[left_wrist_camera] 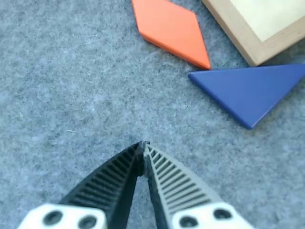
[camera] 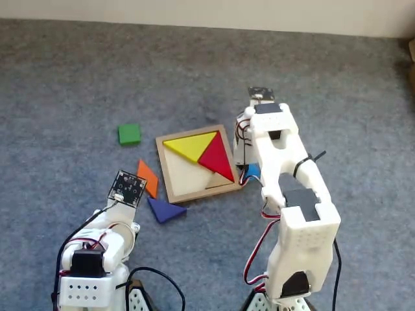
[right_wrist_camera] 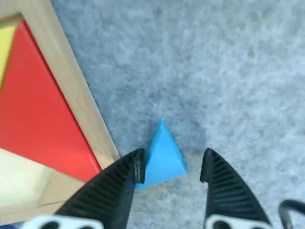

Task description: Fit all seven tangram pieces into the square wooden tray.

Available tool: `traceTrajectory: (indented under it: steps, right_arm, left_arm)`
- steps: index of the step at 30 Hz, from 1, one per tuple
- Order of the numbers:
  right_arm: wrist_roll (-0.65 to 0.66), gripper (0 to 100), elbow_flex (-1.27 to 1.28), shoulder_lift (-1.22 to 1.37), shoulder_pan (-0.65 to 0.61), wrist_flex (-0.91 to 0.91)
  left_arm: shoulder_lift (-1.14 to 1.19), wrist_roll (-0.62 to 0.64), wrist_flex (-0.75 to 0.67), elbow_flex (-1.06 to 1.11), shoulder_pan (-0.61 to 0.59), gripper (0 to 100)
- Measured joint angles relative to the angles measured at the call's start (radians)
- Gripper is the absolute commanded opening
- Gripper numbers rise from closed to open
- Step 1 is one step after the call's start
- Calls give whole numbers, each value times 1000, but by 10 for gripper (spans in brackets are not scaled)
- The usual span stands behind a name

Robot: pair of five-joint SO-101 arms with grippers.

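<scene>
Just outside the square wooden tray [right_wrist_camera: 71, 90], straddling the small light-blue triangular piece [right_wrist_camera: 162, 160] with the fingers of the right gripper [right_wrist_camera: 172, 160] released, those of the left gripper [left_wrist_camera: 144, 145] clenched on nothing. Probably the grasping step: next, closing squarely, lifting, lowering into the tray's bare part

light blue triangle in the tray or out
Out: the light blue triangle lies on the carpet outside the tray, between the right gripper's fingers.

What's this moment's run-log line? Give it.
left pincer shut | right pincer open over light blue triangle beside tray | yellow triangle, red triangle in tray
</scene>
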Motion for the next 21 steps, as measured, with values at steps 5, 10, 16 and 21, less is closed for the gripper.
traceTrajectory:
  steps: [5, 10, 16, 21]
  right_arm:
    - [-6, 198, -14, 71, -5, 6]
    - [-43, 198, -40, 103, -6, 11]
    - [-46, 84, -43, 107, 3, 11]
    - [-46, 72, -43, 107, 6, 15]
  left_arm:
    - [0, 0, 0, 0, 0, 8]
    - [0, 0, 0, 0, 0, 8]
    - [0, 0, 0, 0, 0, 8]
    - [0, 0, 0, 0, 0, 8]
